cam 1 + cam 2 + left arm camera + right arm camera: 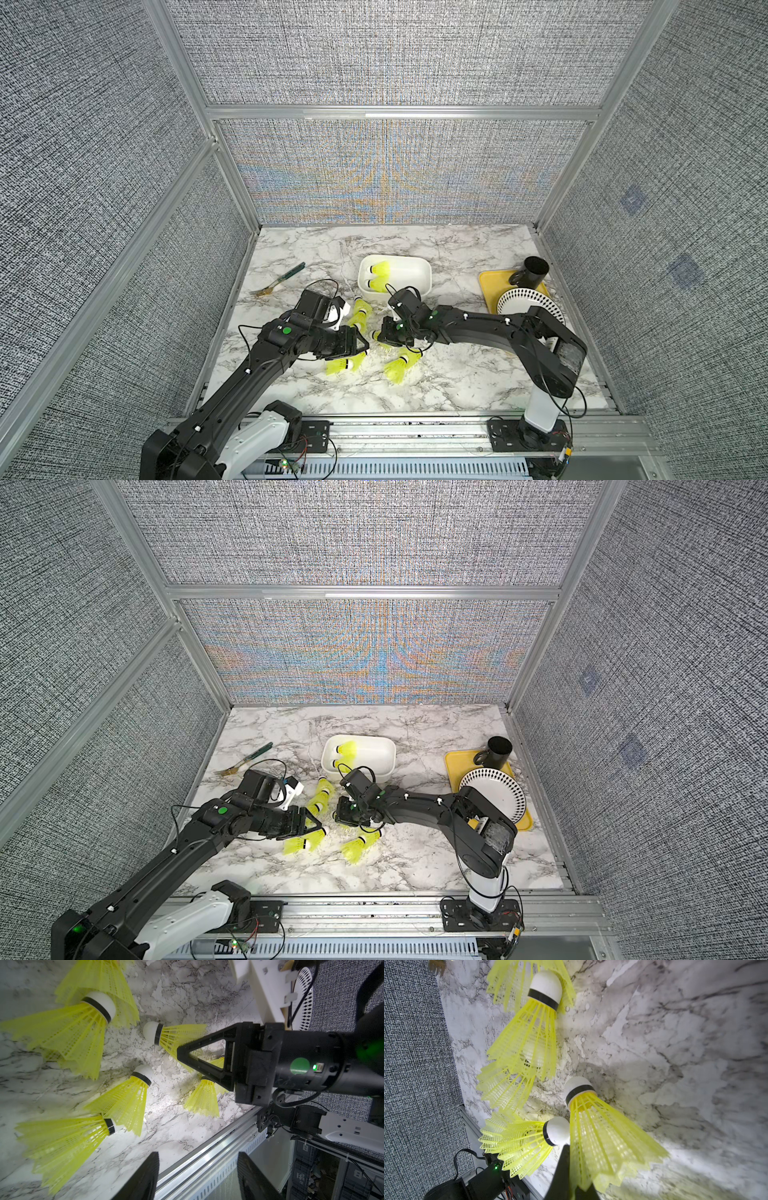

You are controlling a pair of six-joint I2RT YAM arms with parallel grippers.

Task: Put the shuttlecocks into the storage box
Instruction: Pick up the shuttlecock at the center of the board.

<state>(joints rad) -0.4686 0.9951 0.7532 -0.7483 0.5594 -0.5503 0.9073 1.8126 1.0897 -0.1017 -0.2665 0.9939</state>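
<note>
Marble tabletop (457, 386): your R gripper (572, 1184) pinches a shuttlecock (602, 1142) by its skirt; L gripper (197, 1159) part-open, empty, near loose shuttlecocks (124, 1101).

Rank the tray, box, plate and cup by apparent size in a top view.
1. tray, though partly covered.
2. box and plate: too alike to rank, and the arm hides some of the plate.
3. cup.

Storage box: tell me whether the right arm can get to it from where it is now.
Probably yes. The right gripper, shut on a shuttlecock, sits just in front of the storage box with nothing between, and most of the box is bare; two shuttlecocks lie at its left end.
</note>
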